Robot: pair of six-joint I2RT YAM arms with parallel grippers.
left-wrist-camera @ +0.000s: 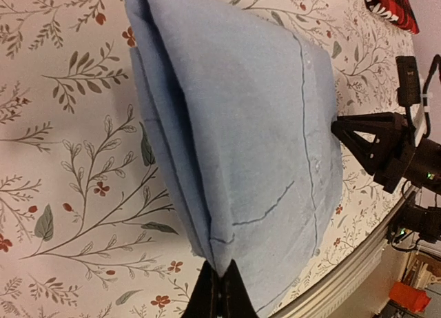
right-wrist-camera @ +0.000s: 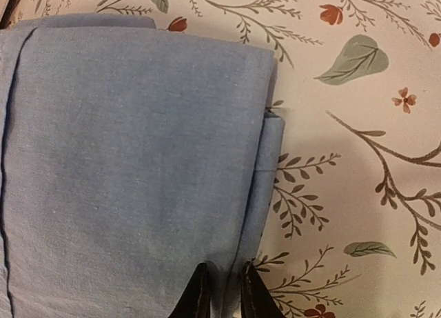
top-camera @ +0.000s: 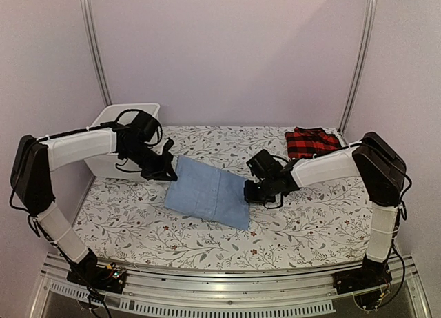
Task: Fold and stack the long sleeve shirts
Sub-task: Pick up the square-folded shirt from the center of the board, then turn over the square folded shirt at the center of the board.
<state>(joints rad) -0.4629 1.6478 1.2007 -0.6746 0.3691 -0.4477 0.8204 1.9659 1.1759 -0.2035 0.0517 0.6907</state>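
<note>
The light blue shirt (top-camera: pixel 208 193), folded into a rectangle, lies in the middle of the floral table. My left gripper (top-camera: pixel 169 170) is shut on the middle of its left edge; in the left wrist view the jaws (left-wrist-camera: pixel 220 290) pinch the folded edge (left-wrist-camera: pixel 241 159). My right gripper (top-camera: pixel 249 192) is shut on the shirt's right edge; in the right wrist view the fingertips (right-wrist-camera: pixel 222 290) clamp the folded edge (right-wrist-camera: pixel 138 159). The red-and-black plaid shirt (top-camera: pixel 310 141) lies folded at the far right corner, also seen in the left wrist view (left-wrist-camera: pixel 393 4).
A white plastic bin (top-camera: pixel 117 128) stands at the far left of the table, behind my left arm. The table's front rail (top-camera: pixel 227 280) runs along the near edge. Purple walls enclose the back and sides.
</note>
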